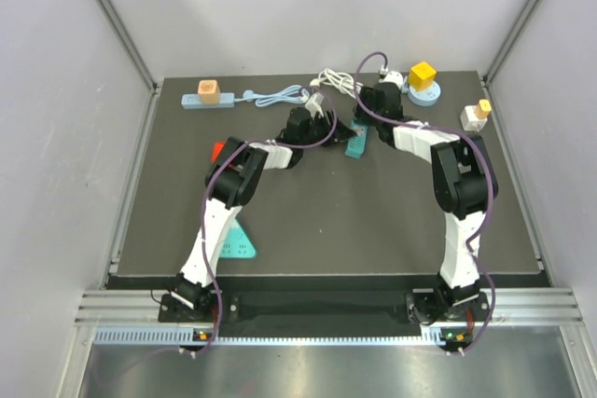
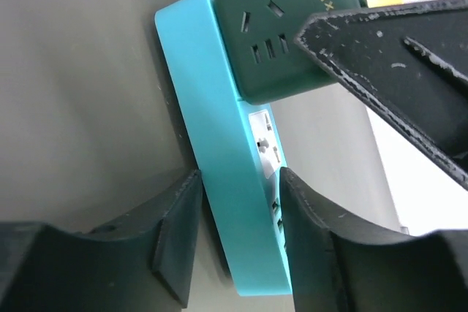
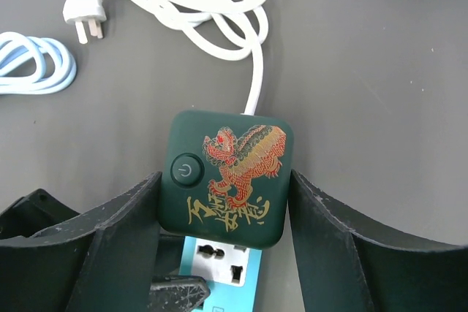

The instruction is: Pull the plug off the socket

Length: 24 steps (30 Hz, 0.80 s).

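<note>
Stretching forward with elbows bent, both arms meet over the teal plastic power strip [image 2: 219, 133]. The left gripper [image 2: 240, 202], at the strip's left, has its long sides between both part-open fingers, while the right gripper [image 3: 225, 191], angled in from the strip's far side, squeezes the dark green square plug cube [image 3: 227, 158] seated at the strip's cord end. Matte and round-cornered, the cube carries a red-and-gold dragon print and a round power button, and it sits fully plugged into the strip, whose white cord [image 3: 219, 12] lies coiled just beyond it.
</note>
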Motion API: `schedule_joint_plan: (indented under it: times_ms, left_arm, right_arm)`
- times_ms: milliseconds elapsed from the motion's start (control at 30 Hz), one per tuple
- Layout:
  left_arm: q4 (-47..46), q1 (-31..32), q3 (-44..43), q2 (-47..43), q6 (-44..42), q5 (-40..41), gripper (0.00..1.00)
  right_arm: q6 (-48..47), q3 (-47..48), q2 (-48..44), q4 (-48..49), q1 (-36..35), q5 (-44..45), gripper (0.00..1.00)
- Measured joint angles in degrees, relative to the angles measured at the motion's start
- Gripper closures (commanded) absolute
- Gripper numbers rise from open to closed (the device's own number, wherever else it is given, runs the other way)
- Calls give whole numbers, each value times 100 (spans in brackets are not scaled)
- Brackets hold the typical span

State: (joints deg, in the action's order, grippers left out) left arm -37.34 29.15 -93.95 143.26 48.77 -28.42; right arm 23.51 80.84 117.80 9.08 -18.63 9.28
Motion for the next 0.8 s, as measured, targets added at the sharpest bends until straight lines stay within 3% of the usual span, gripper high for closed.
schedule_joint_plan:
  times_ms: [67, 133, 233, 800]
  left_arm:
    - [7, -15, -48, 46, 72, -46, 48]
    - [4, -26, -90, 63, 131, -101, 38]
    - [42, -28, -175, 63, 192, -208, 31]
    - [116, -26, -280, 101, 210, -260, 31]
  right_arm:
    - [-2, -96, 0, 177, 7, -20, 99]
    - [-7, -179, 0, 354, 9, -28, 99]
    - [-7, -260, 0, 538, 35, -52, 100]
    - [691, -1224, -85, 2153, 505, -1108, 100]
